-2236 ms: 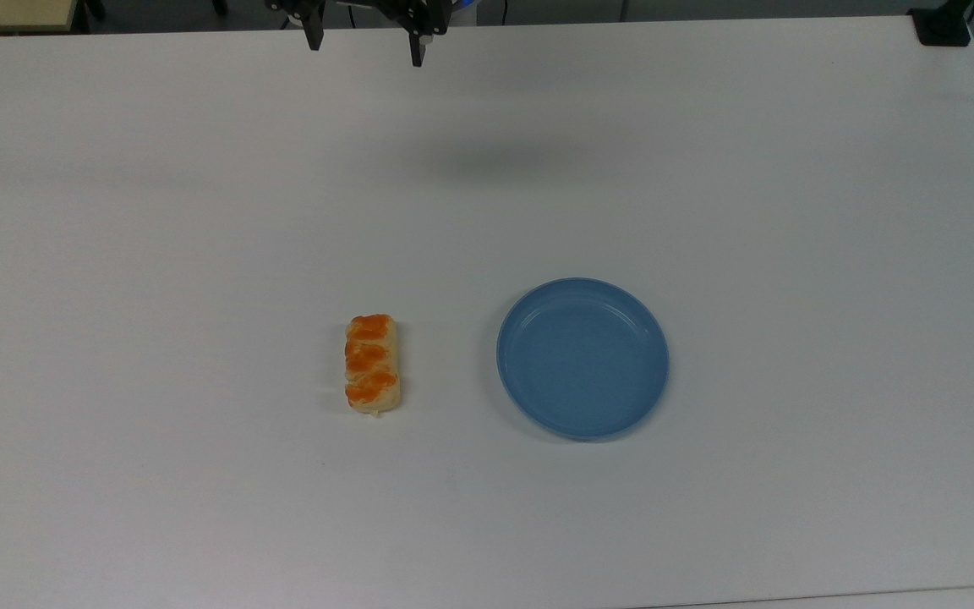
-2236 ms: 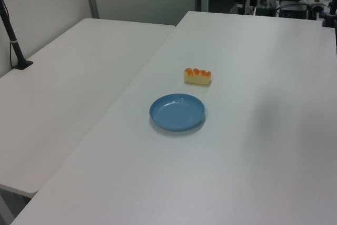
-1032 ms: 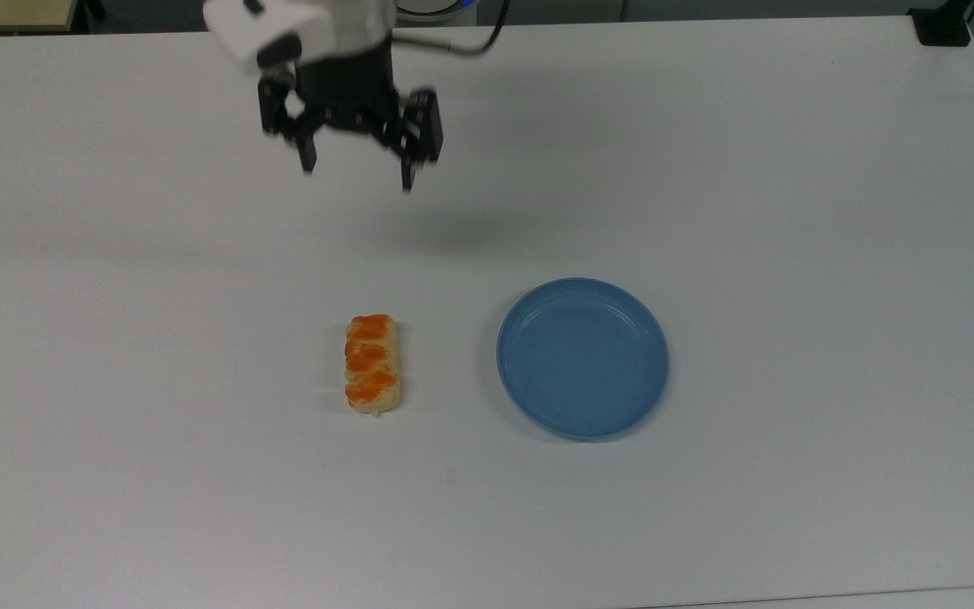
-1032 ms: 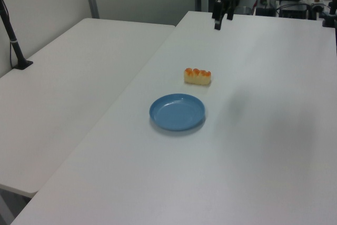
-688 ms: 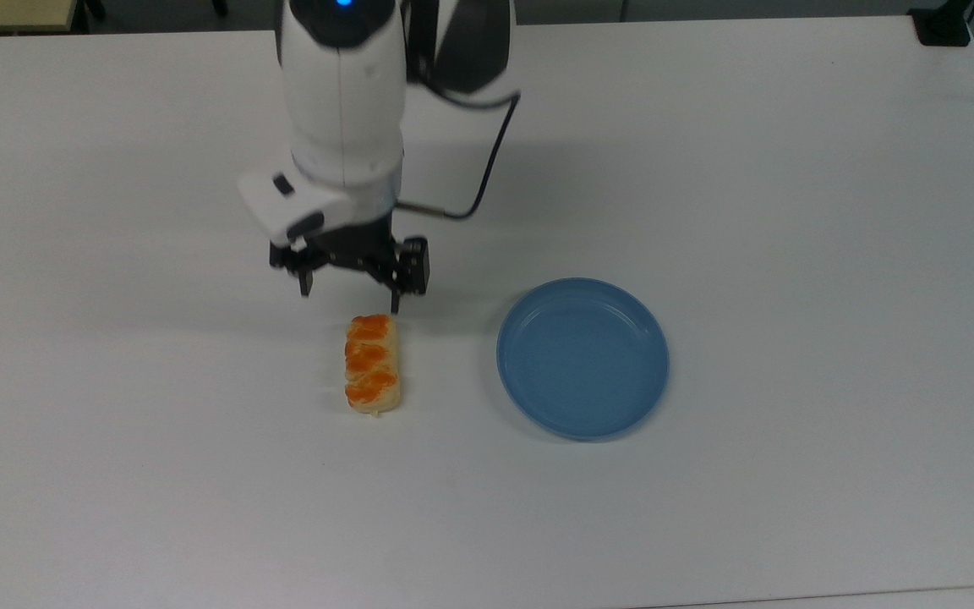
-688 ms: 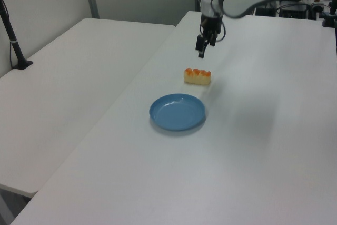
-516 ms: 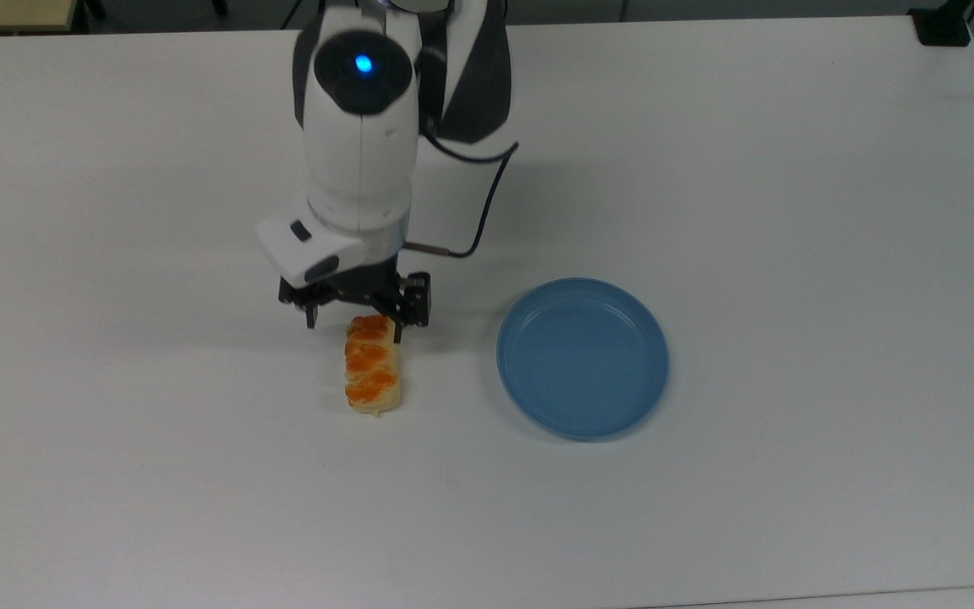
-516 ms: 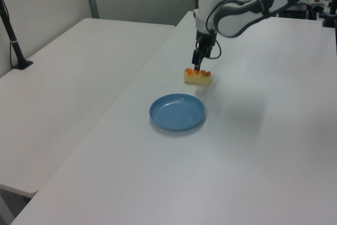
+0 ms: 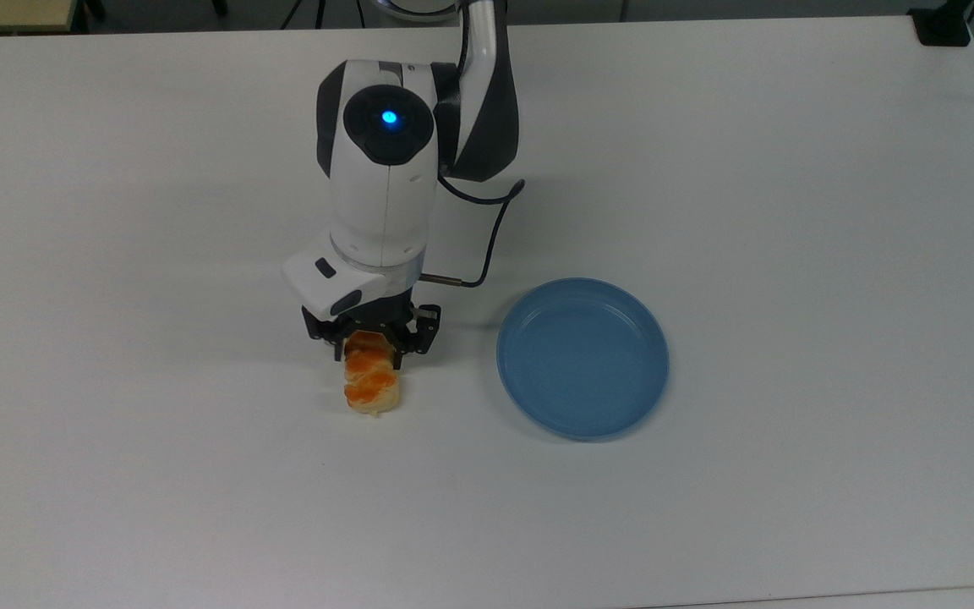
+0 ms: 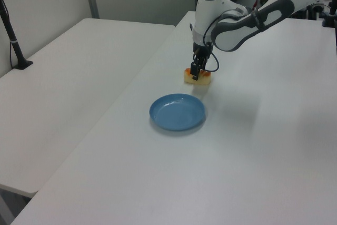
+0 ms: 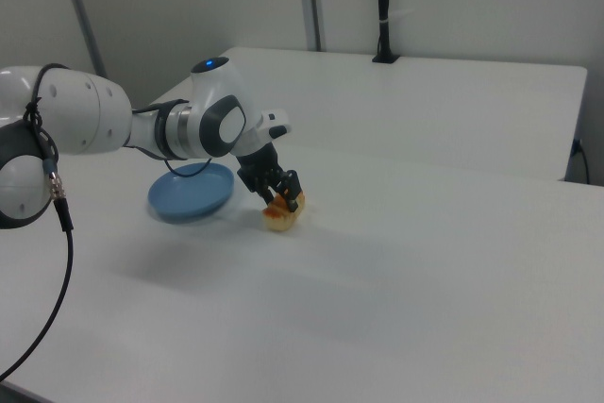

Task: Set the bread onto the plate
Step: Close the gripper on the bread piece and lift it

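The bread (image 9: 371, 379) lies on the white counter (image 9: 791, 169), just left of the plate (image 9: 582, 358) in the top view. My tool (image 9: 371, 348) straddles its far end, fingers apart on either side, not yet clamped.

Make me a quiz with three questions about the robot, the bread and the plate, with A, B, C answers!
1. Where is the bread?
A. on the plate
B. on the table beside the plate
C. up in the air

2. What colour is the plate?
A. blue
B. red
C. green

3. What is the pincer doing?
A. resting on the plate
B. straddling one end of the bread, fingers apart
C. raised high above the table

Answers:
1 B, the bread lies on the white table, on the top view's left of the plate.
2 A, it is plain blue.
3 B, a finger sits on each side of the bread.
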Available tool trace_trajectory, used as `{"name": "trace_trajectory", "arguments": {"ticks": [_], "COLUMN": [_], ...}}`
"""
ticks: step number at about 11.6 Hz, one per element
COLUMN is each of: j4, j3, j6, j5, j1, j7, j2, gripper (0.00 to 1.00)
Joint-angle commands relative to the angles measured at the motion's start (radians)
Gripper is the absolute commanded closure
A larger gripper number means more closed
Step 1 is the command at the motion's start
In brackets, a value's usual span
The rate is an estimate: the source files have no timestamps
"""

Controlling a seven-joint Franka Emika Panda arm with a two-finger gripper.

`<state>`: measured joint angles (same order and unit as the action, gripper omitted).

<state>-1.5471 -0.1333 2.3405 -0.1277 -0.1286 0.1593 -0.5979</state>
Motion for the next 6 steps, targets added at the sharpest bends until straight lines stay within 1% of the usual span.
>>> {"name": "trace_trajectory", "arguments": {"ticks": [1,2,3,4,5,6], "j4": [0.001,0.001,0.001,-0.002,-0.005,-0.004], "j3": [-0.009,-0.011,-0.011,-0.009,-0.009,-0.009], "j6": [0.022,0.019,0.011,-0.001,-0.053,-0.106], "j5": [-0.009,-0.007,-0.003,-0.001,0.002,0.023], "j1": [-0.016,-0.017,-0.019,-0.028,-0.032,-0.063], "j7": [-0.004,-0.003,-0.003,-0.001,0.0,0.0], "j2": [0.0,0.015,0.032,0.073,0.119,0.156], "gripper": [0.51,0.57,0.59,0.59,0.59,0.58]}}
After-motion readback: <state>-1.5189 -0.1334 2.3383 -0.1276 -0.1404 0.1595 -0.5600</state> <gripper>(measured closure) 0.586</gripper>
